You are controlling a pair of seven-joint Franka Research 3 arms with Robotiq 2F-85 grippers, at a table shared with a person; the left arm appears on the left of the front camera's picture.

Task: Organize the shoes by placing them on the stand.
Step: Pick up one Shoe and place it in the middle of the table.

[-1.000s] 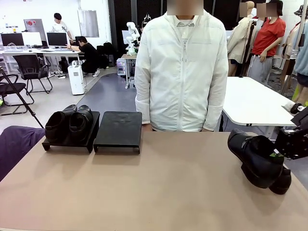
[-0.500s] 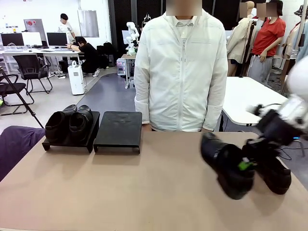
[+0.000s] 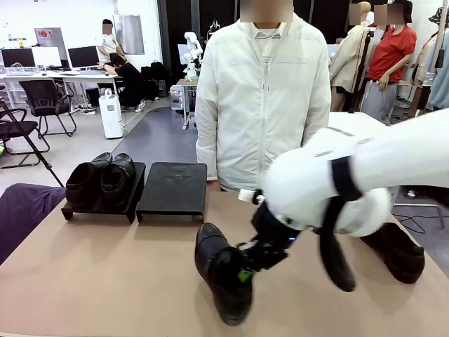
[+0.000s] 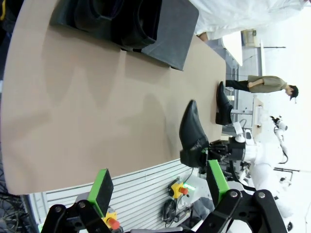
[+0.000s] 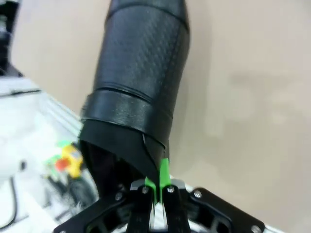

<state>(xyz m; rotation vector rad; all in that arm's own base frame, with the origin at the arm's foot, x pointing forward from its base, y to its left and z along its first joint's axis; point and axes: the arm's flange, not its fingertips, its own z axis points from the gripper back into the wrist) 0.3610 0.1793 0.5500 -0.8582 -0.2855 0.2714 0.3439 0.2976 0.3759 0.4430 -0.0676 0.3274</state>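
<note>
Spanning the near field, the tan worktop (image 3: 105, 281) carries every item inspected. A person (image 3: 263, 105) in a white jacket stands at its far edge, just behind the stand and to its right. The white right arm (image 3: 393, 158) comes in from the right and crosses the middle, and its bulky wrist hangs over the worktop on the robot's side of the stand.

The stand (image 3: 168, 175) sits at the far left of the worktop as two black sloped trays, side by side and close together. Its left tray (image 3: 98, 209) bears a pair of shoes (image 3: 102, 179), black and set touching each other. Its right tray (image 3: 172, 196) lies just beside the left tray, with its flat top exposed.

The third shoe (image 3: 223, 277) is on the robot's side of the right tray, well apart from it and near the worktop's front edge, with its toe pointing back toward the stand. Whether its sole touches the worktop cannot be told. The fourth shoe (image 3: 400, 253) lies on the worktop far to the right of the stand, partly hidden behind the right arm.

The right end effector (image 5: 158, 187) is clamped on the back rim of the third shoe, its green pads (image 5: 164, 172) pressed together with the leather edge between them. The left end effector (image 4: 158, 167) hangs off the worktop's front edge, well apart from the stand, with its fingers (image 4: 102, 187) spread wide.
</note>
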